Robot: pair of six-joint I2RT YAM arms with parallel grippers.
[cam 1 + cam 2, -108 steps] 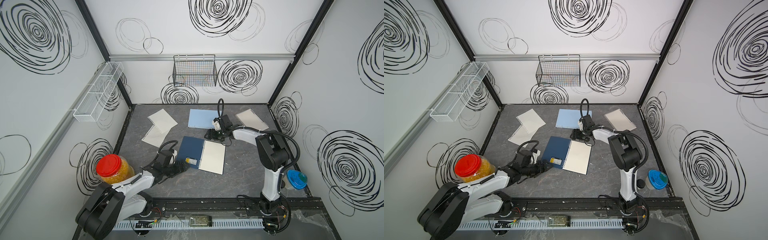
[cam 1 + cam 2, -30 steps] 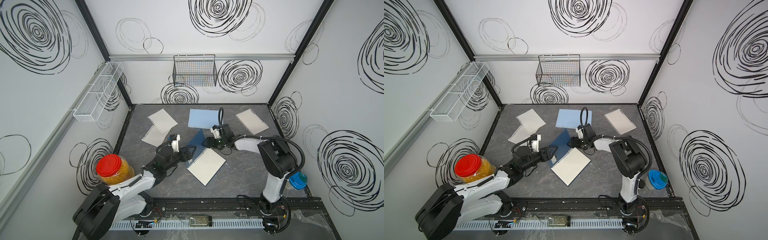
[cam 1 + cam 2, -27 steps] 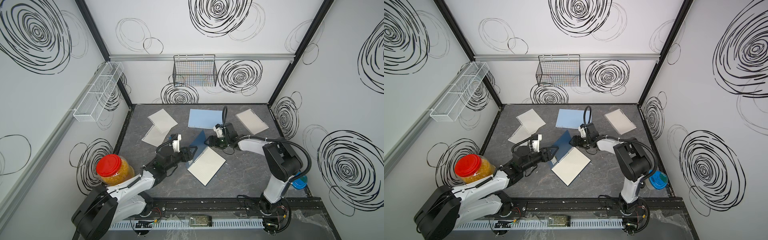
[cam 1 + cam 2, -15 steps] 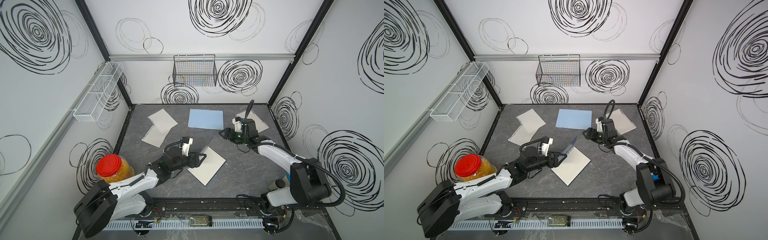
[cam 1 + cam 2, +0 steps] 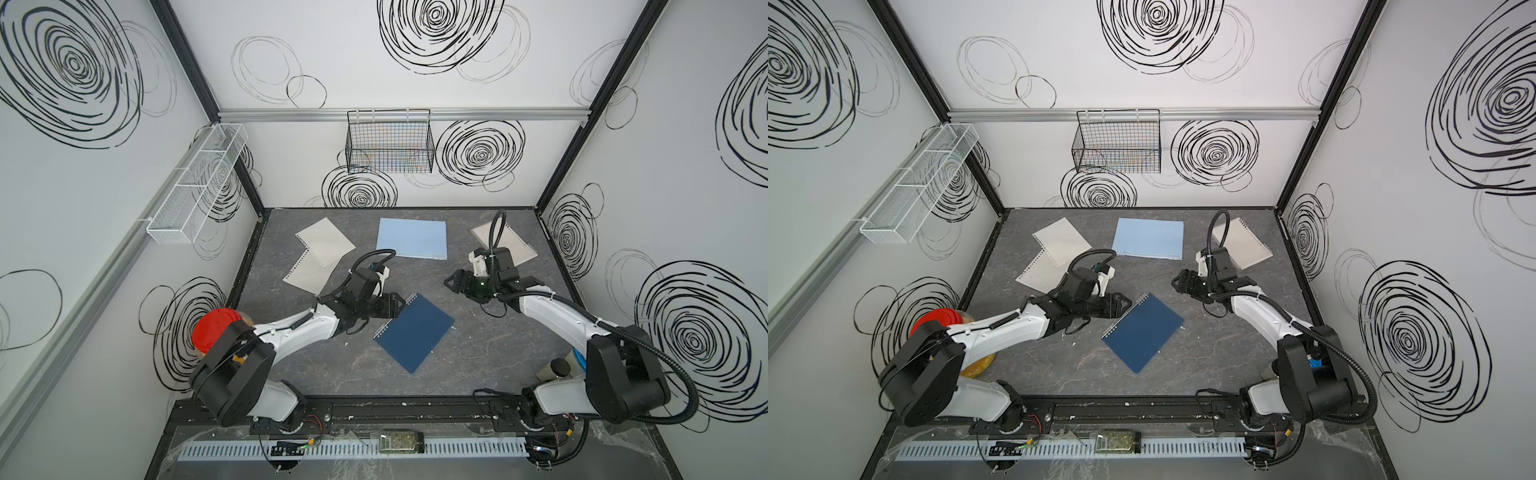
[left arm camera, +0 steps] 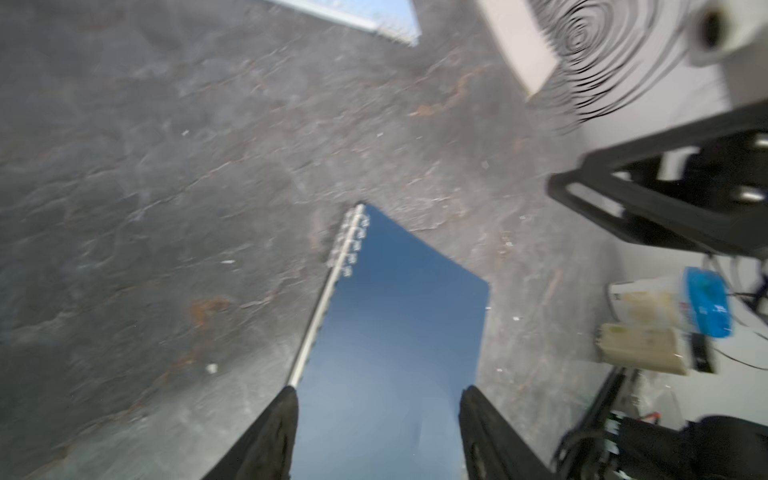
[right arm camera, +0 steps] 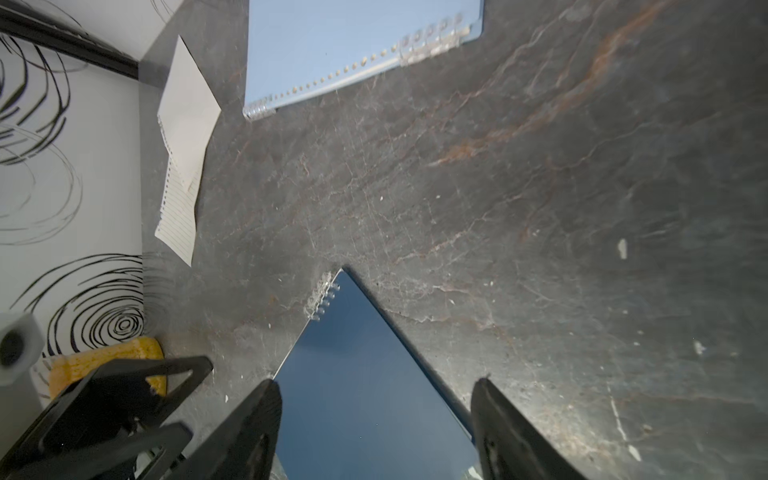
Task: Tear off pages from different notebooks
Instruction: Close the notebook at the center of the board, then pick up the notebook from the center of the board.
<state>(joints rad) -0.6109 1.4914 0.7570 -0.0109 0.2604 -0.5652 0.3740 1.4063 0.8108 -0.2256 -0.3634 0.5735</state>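
Observation:
The dark navy notebook [image 5: 413, 332] [image 5: 1143, 332] lies closed and askew mid-table. My left gripper [image 5: 399, 304] [image 6: 378, 395] hovers open at its wire-bound far corner, and the navy cover [image 6: 395, 324] shows between the spread fingers. My right gripper [image 5: 451, 284] [image 7: 376, 384] stands open above the table, right of that corner, looking down on the navy cover [image 7: 365, 395]. The light-blue notebook [image 5: 411, 237] [image 7: 353, 45] lies at the back centre. The clear-covered notebook [image 5: 505, 245] is at the back right, partly behind my right wrist. Two loose pages [image 5: 326, 241] [image 7: 187, 124] overlap at the back left.
A jar with a red lid [image 5: 214, 332] stands by the left arm's base. A blue-lidded container [image 5: 577, 361] sits at the right edge. A black wire basket [image 5: 390, 141] hangs on the back wall and a white mesh shelf [image 5: 195, 187] on the left wall.
The navy notebook lay open with a cream page up; its cover has swung over and it now lies closed. My right gripper has drawn back to the right, away from it.

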